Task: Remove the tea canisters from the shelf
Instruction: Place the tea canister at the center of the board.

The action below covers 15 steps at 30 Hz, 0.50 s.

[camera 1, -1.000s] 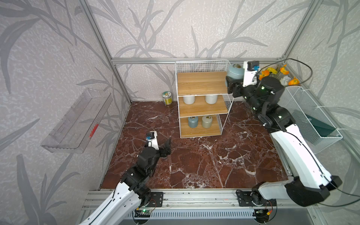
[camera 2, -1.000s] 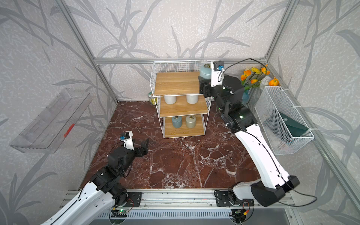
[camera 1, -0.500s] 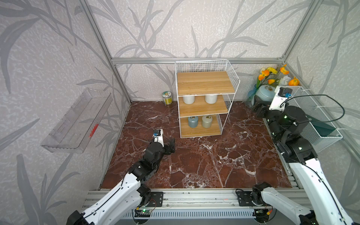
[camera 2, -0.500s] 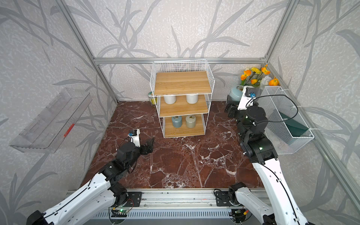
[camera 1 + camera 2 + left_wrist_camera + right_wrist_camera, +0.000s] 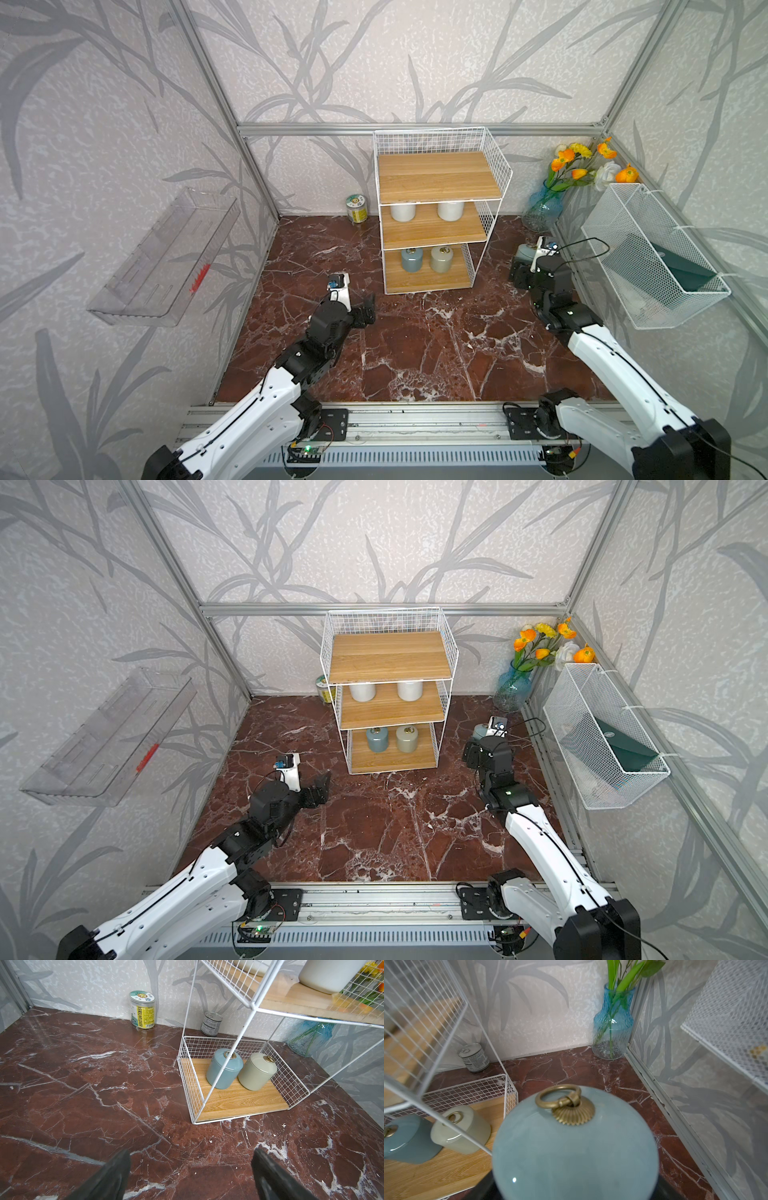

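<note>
Four jars are still standing on the shelf (image 5: 438, 183), because the fifth, a blue-grey jar (image 5: 575, 1147), is riding in the right gripper (image 5: 520, 264), whose jaws are clamping its sides. A second ago that gripper was up beside the top board. Now it is hanging lower beside the shelf, over the floor (image 5: 415, 345), with the vase (image 5: 612, 1028) ahead of it. By the look of it, one removal is nearly finishing and at least the release is lacking. Whether the jar's base is touching the floor I cannot tell.

The left gripper (image 5: 191, 1159) has been creeping forward, jaws standing wide and empty. The bottom-board pair, a blue jar (image 5: 224, 1068) just beside a beige jar (image 5: 256, 1071), is waiting ahead of it, still well apart. It is probably lining up for one of them.

Both top views are showing two white jars (image 5: 402, 211) on the middle board, while the left wrist view is catching only their bases. The wrist views, in turn, are revealing a small tin can (image 5: 211, 1024) behind the shelf, which both top views are hiding.
</note>
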### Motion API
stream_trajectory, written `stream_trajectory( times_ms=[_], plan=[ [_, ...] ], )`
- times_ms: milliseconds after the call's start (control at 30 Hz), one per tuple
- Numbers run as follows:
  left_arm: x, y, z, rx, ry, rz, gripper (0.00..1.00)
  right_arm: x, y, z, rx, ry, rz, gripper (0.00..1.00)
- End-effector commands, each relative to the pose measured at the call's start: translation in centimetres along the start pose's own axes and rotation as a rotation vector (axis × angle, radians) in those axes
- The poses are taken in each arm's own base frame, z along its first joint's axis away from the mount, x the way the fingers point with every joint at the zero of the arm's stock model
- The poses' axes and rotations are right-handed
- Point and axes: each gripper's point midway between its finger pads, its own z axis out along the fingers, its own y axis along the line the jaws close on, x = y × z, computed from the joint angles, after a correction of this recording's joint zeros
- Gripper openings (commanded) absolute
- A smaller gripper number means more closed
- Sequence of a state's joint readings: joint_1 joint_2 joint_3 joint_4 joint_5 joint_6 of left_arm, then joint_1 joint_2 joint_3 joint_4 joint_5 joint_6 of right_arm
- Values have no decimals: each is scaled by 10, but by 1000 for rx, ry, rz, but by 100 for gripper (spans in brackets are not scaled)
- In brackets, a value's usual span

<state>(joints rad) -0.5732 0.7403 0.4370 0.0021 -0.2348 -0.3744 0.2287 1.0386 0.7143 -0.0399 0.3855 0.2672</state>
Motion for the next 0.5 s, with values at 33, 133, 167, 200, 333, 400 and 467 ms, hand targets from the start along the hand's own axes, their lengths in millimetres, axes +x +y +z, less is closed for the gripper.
stream_trajectory(
  times_ms=[33, 133, 167, 200, 333, 400, 467],
  plan=[
    [-18, -6, -2, 9, -33, -2, 92, -40, 4, 10, -15, -199, 135, 63],
    [-16, -6, 1, 9, -26, -9, 92, -24, 4, 28, 3, -181, 124, 63],
    [-14, -6, 2, 7, -23, -11, 92, -19, 4, 34, 8, -172, 119, 63],
    [-13, -7, 3, 9, -19, -12, 92, -14, 5, 41, 10, -160, 108, 63],
    [-12, -8, 7, 4, -9, -8, 92, 3, 8, 65, 26, -137, 82, 63],
    [-12, -7, 9, -4, -4, -2, 92, 7, 8, 74, 43, -138, 78, 64],
    [-12, -7, 10, -9, -1, 4, 92, 10, 10, 85, 53, -131, 53, 64]
  ],
)
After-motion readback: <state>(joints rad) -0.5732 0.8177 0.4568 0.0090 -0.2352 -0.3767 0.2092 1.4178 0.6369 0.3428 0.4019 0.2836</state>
